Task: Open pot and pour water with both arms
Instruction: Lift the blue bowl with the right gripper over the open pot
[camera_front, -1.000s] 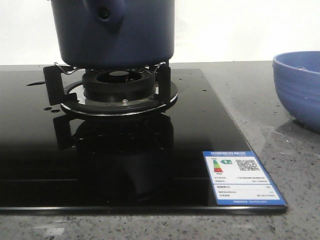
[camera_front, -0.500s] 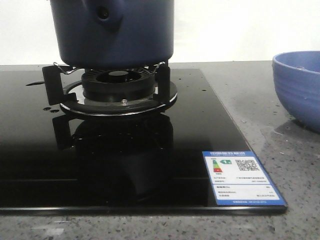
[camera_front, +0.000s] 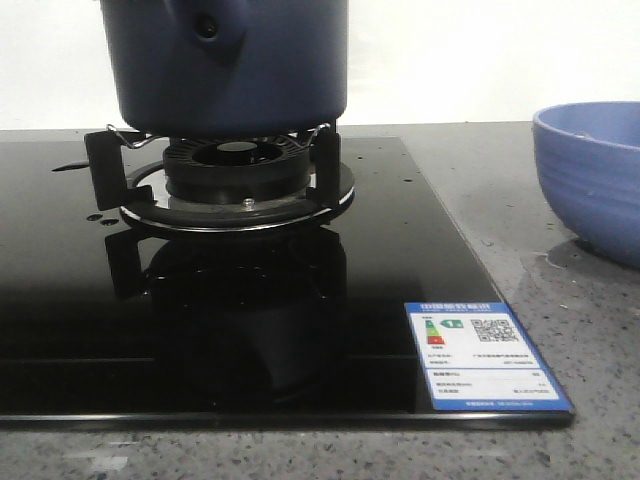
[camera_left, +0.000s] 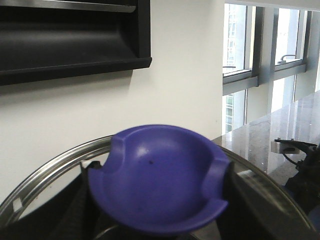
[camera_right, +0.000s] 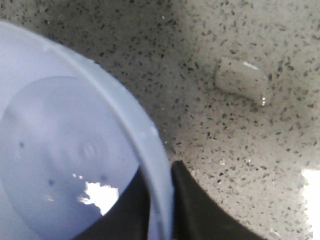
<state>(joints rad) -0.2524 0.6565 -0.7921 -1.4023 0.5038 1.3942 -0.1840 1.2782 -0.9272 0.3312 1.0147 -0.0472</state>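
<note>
Now we keep the bowl (camera_right: 75, 165) level — right claw (camera_right: 160, 210) clamped on its rim — while the left claw (camera_left: 160, 220), seemingly clamped on the lid knob (camera_left: 160, 180), holds clear of the pot (camera_front: 230, 65).

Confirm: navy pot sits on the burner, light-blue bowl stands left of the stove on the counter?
Not quite. The pot does sit on the burner, but the light-blue bowl stands to the right of the stove, on the counter. The front view shows it.

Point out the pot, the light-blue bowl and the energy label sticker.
pot (camera_front: 270, 70): front view, smooth side wall.
light-blue bowl (camera_front: 590, 180): front view, ribbed outer wall.
energy label sticker (camera_front: 485, 355): front view, middle of the label.
</note>
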